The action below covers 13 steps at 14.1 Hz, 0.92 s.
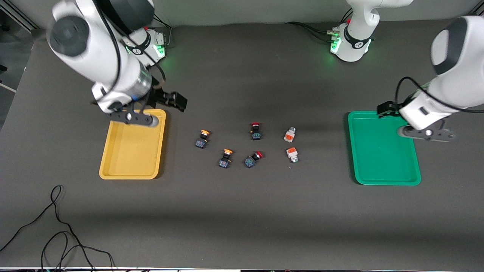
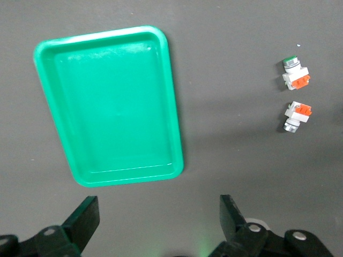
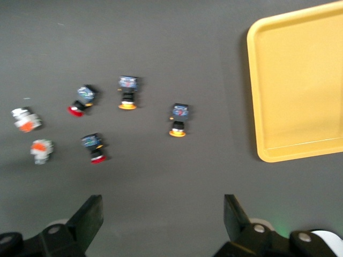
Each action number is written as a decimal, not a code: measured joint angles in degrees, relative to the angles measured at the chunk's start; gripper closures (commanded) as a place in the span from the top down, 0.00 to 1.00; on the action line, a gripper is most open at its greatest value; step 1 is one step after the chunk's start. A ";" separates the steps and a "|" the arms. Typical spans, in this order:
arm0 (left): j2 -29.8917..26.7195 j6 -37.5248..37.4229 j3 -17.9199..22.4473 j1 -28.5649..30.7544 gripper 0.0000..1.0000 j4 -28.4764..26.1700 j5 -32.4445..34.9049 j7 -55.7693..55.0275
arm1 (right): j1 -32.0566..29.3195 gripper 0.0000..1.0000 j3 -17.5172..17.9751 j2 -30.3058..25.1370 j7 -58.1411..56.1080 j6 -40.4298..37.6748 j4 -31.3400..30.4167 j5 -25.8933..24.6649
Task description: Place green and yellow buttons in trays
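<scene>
The yellow tray (image 1: pixel 128 155) lies toward the right arm's end of the table, and the green tray (image 1: pixel 382 151) toward the left arm's end. Between them lie two yellow-capped buttons (image 1: pixel 202 139) (image 1: pixel 225 158) on dark bases. Two white-grey buttons with orange blocks (image 1: pixel 290 135) (image 1: pixel 292 155) lie nearer the green tray; one shows a green cap (image 2: pixel 290 60). My right gripper (image 3: pixel 163 219) hangs open and empty over the table by the yellow tray's corner (image 1: pixel 172 100). Over the bare table beside the green tray (image 2: pixel 107 107), my left gripper (image 2: pixel 159 219) is open and empty.
Two red-capped switches (image 1: pixel 256 131) (image 1: pixel 252 159) lie among the buttons in the middle of the table. A loose black cable (image 1: pixel 56 226) curls on the table near the front edge at the right arm's end.
</scene>
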 measured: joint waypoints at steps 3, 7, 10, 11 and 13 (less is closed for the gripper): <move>0.04 3.16 -3.75 -3.73 1.00 -2.19 -0.26 -8.93 | 0.17 1.00 0.02 4.69 -0.81 7.77 -6.37 0.51; 0.87 7.12 -5.29 -13.68 1.00 -2.47 -1.37 -22.63 | 1.40 0.99 0.23 12.35 -0.84 19.83 -13.20 4.01; 1.72 8.86 -5.38 -19.60 1.00 -2.32 -1.57 -28.22 | 0.27 0.99 -0.10 17.55 -0.88 25.12 -13.57 5.77; 2.06 9.55 -5.37 -20.79 1.00 -2.35 -1.57 -28.64 | -0.02 0.99 -0.13 18.86 -0.92 26.24 -13.63 6.65; 3.79 12.46 -5.39 -22.23 1.00 -2.58 -1.58 -28.70 | -0.07 0.99 -0.12 21.08 -1.40 28.13 -13.68 8.86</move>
